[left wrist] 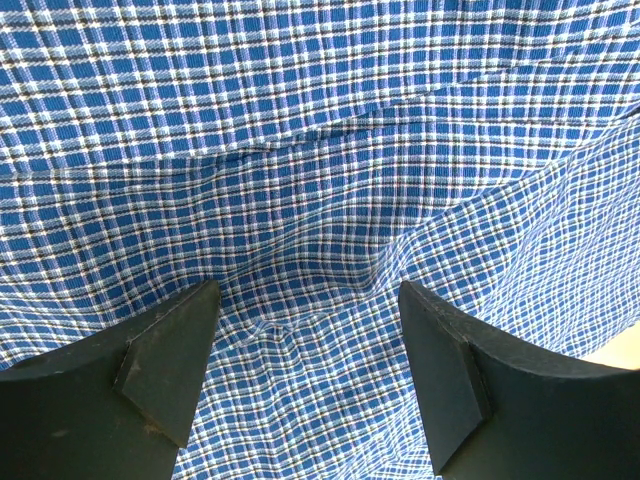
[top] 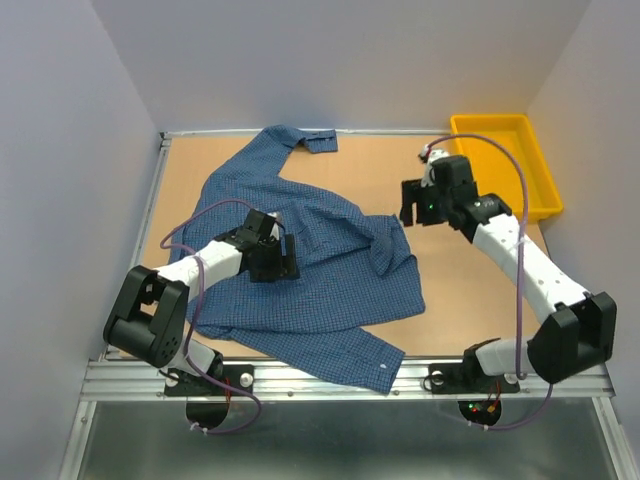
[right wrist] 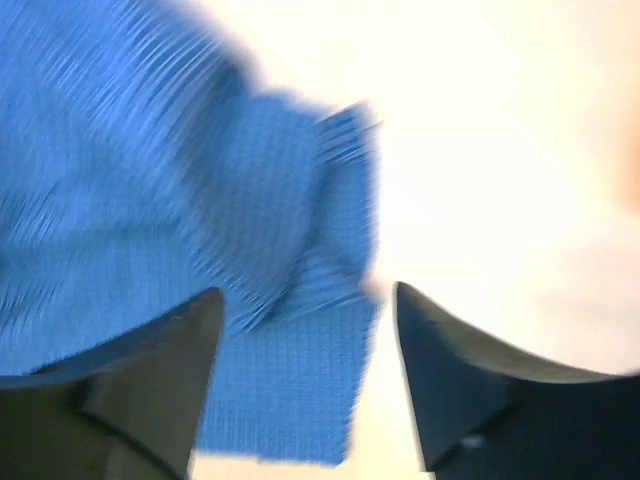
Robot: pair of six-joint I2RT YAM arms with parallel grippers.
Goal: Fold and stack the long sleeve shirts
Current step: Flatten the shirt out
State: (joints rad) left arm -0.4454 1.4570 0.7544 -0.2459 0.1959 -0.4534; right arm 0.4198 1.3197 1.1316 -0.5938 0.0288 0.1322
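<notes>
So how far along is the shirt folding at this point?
Early. The hem end of the blue shirt looks bunched up; the rest lies spread, rumpled. Nothing in hand: left gripper open over the cloth, right gripper open at its edge. Folding and stacking remain.

Long sleeve shirt (top: 330, 290) of fine dark-and-light blue check, lying open, rumpled and unfolded across left and centre of the top view; one sleeve stretched toward upper centre, cuff at its tip; hem end bunched right of centre; other sleeve trailing to bottom centre.
</notes>
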